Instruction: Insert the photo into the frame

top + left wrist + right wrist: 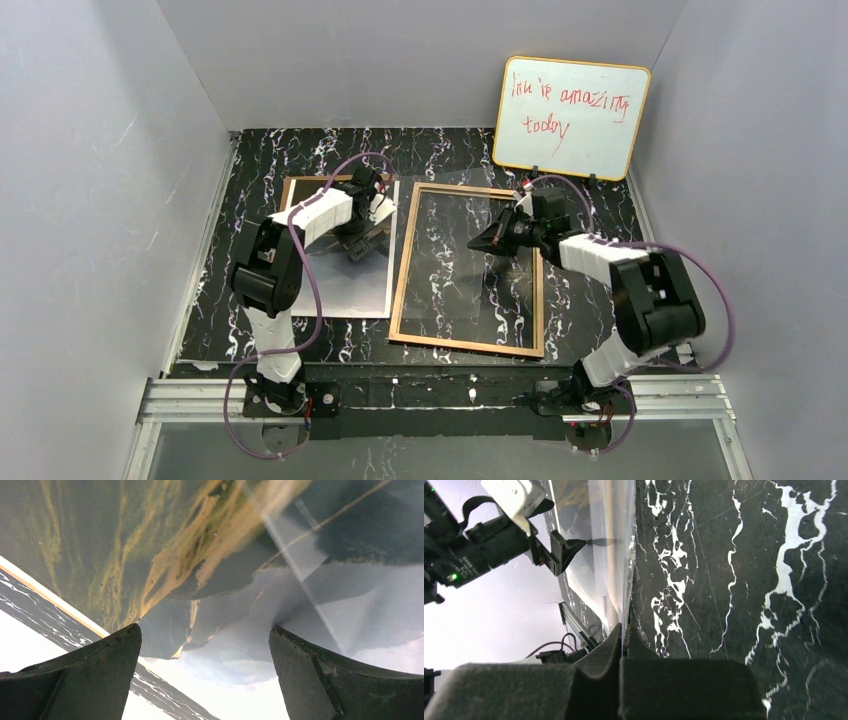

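Observation:
The photo [340, 290] lies face up at the left of the marble table, its mountain print filling the left wrist view [200, 555]. My left gripper [368, 245] hovers low over it, open, its fingers [115, 655] set wide apart with nothing between them [205, 630]. The frame [400, 270] lies tan back up in the middle of the table. My right gripper [478, 243] is over the frame's inside, shut [624, 627] on the thin edge of the clear pane [621, 555]. The pane is seen edge-on and lifted off the table.
A brown backing panel [300, 181] peeks out from under the photo's far edge. An orange-edged whiteboard [570, 118] with red writing leans on the back wall. Grey walls close in on both sides. The left arm [489, 540] shows beyond the pane.

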{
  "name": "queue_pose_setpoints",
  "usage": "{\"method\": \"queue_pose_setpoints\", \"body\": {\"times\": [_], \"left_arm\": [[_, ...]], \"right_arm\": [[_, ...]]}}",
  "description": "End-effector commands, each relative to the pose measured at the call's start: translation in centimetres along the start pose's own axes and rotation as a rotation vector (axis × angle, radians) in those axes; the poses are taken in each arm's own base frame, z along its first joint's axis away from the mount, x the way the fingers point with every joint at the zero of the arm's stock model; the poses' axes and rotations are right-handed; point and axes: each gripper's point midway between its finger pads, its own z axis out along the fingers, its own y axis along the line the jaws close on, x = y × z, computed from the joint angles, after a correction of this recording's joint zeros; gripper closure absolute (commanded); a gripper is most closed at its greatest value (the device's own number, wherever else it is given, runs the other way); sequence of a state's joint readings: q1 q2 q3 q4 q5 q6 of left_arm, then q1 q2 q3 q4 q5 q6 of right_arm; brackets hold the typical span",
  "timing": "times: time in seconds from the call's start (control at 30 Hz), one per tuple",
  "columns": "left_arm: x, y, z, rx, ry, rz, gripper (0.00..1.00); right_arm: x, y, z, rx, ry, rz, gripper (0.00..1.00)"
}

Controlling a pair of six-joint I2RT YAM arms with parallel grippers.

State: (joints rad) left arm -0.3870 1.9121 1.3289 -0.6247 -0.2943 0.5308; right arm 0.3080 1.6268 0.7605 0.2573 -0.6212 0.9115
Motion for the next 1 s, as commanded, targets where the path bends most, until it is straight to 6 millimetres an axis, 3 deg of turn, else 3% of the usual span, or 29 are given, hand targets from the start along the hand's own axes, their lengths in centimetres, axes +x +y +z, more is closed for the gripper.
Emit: {"method": "queue_pose_setpoints", "body": {"times": [0.0, 0.13, 0.33, 0.97], "left_arm": [[-1.5, 1.6, -1.2, -0.016, -0.05, -0.05, 0.02], [-2.6, 2.8, -2.9, -0.041, -0.101, -0.092, 0.02], [-2.8, 3.3, -3.5, -0.056, -0.112, -0.113, 0.02], [-3.4, 0.9, -3.6, 0.065, -0.143, -0.149, 0.02]], "right_arm": [[-0.8, 0.6, -3.2, 0.087, -0.043, -0.078, 0.99], [0.2, -1.0, -4.9, 0.15, -0.007, -0.043, 0.99], [0.8, -2.4, -6.4, 0.217, 0.01, -0.044, 0.99], [-0.6, -3.6, -8.7, 0.371, -0.06, -0.083, 0.99]]}}
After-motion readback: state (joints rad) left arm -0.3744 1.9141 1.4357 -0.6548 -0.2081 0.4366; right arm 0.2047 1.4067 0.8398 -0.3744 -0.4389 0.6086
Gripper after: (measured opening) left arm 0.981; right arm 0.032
